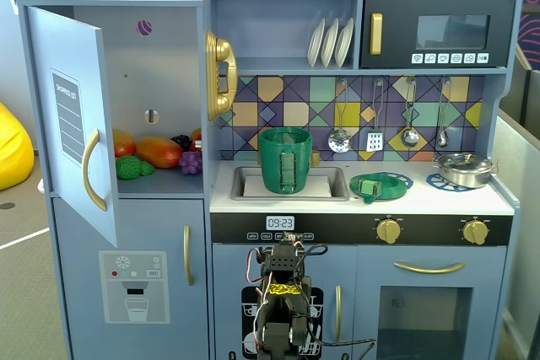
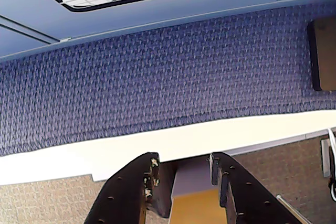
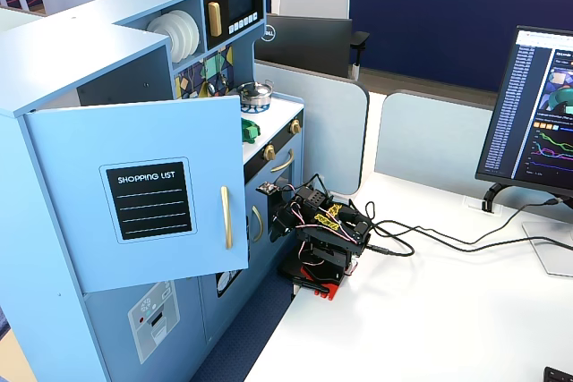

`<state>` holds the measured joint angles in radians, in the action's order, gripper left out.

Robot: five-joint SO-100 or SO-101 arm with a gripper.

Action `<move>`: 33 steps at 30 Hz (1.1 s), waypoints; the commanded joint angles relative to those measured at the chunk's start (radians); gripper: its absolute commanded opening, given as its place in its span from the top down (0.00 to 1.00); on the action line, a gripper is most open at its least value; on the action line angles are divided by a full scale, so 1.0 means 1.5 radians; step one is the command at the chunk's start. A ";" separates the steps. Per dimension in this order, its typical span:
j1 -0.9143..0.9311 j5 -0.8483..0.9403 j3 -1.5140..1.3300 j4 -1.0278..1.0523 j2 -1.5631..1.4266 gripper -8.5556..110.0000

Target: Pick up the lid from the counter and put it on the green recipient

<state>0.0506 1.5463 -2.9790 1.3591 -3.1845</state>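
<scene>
Your black arm [image 1: 283, 309] sits folded low before the toy kitchen, gripper [image 2: 181, 174] parted and empty; the flat round dark-green lid [image 1: 374, 185] lies on the counter, right of the tall green ribbed pot [image 1: 285, 160] in the sink.

Arm [image 3: 324, 237] folded low on the white desk [image 3: 430, 310], just beside the blue toy kitchen [image 3: 107, 131] — claw not discernible in the tangle of wires. Fridge door [image 3: 134, 194] swung open, "SHOPPING LIST" label facing camera. Silver pan [image 3: 255, 92] on the counter, white plates [image 3: 175, 29] on the shelf above. Monitor [image 3: 542, 118] at right — cables trail across the desk.
</scene>
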 commanded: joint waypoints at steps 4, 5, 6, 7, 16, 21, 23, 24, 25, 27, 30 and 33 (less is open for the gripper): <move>0.000 -0.022 -0.012 0.115 0.003 0.93; 0.000 -0.022 -0.012 0.115 0.003 0.93; 0.000 -0.022 -0.012 0.115 0.003 0.93; 0.000 -0.022 -0.012 0.115 0.003 0.93; 0.036 -0.021 0.004 0.034 0.008 0.93; 0.148 -0.082 0.187 -0.111 0.133 0.93; 0.197 -0.056 0.263 -0.152 0.167 0.93; 0.222 -0.029 0.290 -0.179 0.178 0.93; 0.245 0.006 0.313 -0.208 0.189 0.93; 0.276 0.039 0.344 -0.278 0.202 0.93; 0.307 0.041 0.354 -0.436 0.236 0.93; 0.326 0.037 0.351 -0.579 0.273 0.89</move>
<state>0.4955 1.5877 -2.5280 0.7440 -2.8241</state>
